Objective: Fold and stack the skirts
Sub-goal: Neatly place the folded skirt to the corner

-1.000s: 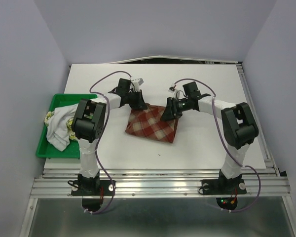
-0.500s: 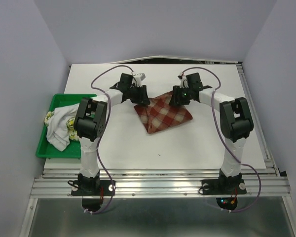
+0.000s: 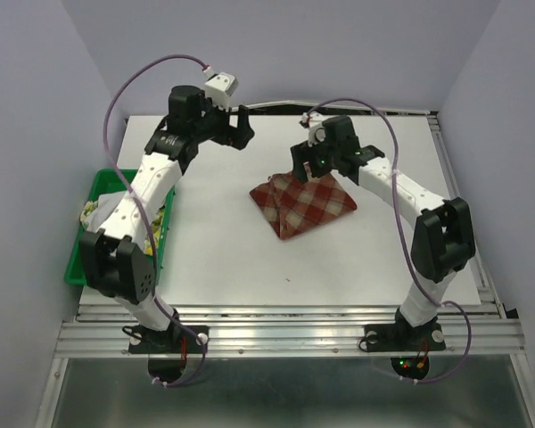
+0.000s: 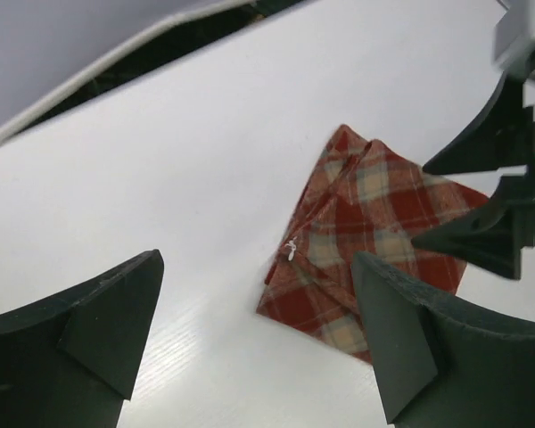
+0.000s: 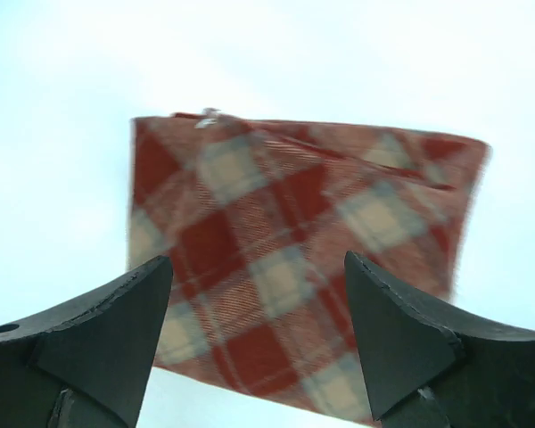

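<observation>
The red-and-cream plaid skirt (image 3: pixel 301 204) lies folded on the white table, also seen in the left wrist view (image 4: pixel 367 234) and the right wrist view (image 5: pixel 299 241). My left gripper (image 3: pixel 242 126) (image 4: pixel 259 299) hangs open, raised above the table to the skirt's far left, with nothing between its fingers. Above the skirt's far edge my right gripper (image 3: pixel 307 161) (image 5: pixel 259 299) is open, also empty. The white skirt (image 3: pixel 103 216) and a bit of the fruit-print skirt (image 3: pixel 88 209) sit bunched in the tray, partly hidden by the left arm.
A green plastic tray (image 3: pixel 77 267) sits at the table's left edge. The left arm reaches over it. A dark gap runs behind the table's far edge (image 3: pixel 276 108). The right gripper's fingers (image 4: pixel 481 236) show in the left wrist view.
Both grippers have let go of the plaid skirt and opened. The left arm has risen and swung back to the left. The skirt now lies folded, shifted slightly right.
</observation>
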Motion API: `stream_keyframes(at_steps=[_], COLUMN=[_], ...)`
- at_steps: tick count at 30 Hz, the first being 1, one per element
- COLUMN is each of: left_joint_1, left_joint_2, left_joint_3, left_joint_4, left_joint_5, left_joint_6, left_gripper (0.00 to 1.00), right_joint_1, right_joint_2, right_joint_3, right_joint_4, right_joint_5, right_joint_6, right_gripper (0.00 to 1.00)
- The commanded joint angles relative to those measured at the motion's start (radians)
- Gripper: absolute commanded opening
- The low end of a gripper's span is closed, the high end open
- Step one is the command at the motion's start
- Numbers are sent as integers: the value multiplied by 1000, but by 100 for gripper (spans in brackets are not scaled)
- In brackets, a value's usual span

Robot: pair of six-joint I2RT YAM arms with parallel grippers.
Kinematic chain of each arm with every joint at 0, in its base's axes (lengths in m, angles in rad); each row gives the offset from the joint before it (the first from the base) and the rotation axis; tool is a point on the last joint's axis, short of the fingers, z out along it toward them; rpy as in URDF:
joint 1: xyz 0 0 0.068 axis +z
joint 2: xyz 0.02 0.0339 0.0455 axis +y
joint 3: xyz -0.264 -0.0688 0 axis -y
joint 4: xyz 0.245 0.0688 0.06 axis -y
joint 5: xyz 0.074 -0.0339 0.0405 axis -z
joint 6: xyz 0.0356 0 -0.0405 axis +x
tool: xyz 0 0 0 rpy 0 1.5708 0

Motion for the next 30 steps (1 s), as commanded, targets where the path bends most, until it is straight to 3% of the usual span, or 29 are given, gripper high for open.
stream_keyframes(at_steps=[1, 11, 14, 17, 22, 30], left_joint_1=[3, 6, 6, 6, 9, 15], left_joint_2=[-135, -226, -233, -220, -209, -189], left_joint_3=[-61, -107, -129, -132, -132, -147], left_joint_4=[-55, -129, -109, -110, -116, -130], left_joint_5=[-119, -172, -185, -202, -234, -231], left_joint_6=[18, 22, 22, 21, 32, 70], left_gripper=[98, 98, 98, 98, 98, 99], right_joint_1=[62, 149, 149, 27, -134, -334], right_joint_2=[87, 271, 340, 404, 454, 576], right_joint_3=[46, -2, 0, 64, 176, 406], right_joint_4=[-132, -159, -143, -145, -155, -162], right_joint_5=[115, 209, 321, 306, 336, 281], right_joint_6=[-41, 25, 39, 135, 160, 6], right_gripper=[84, 89, 93, 93, 93, 95])
